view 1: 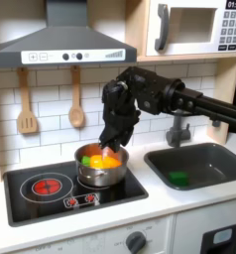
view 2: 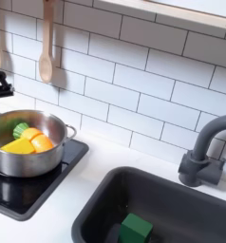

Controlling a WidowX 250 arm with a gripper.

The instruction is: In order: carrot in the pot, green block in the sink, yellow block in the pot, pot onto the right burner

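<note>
I see the pot point(view 1: 101, 167) on the first exterior view's right burner, carrot point(view 1: 110, 159) and yellow block point(view 2: 17, 146) inside, green block point(view 2: 136, 229) in the sink point(view 1: 224, 177). My gripper point(view 1: 112, 134) hangs directly above the pot's far rim; I can't tell its opening.

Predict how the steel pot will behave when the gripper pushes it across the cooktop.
The pot looks rigid and smooth-bottomed, so it probably slides rather than tips. Its wide, low shape suggests stability. The carrot and yellow block inside may shift.

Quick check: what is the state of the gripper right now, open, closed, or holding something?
Gripper: it hangs just above the pot in the first exterior view; whether it is open or closed cannot be told, and nothing shows in its grip.
</note>
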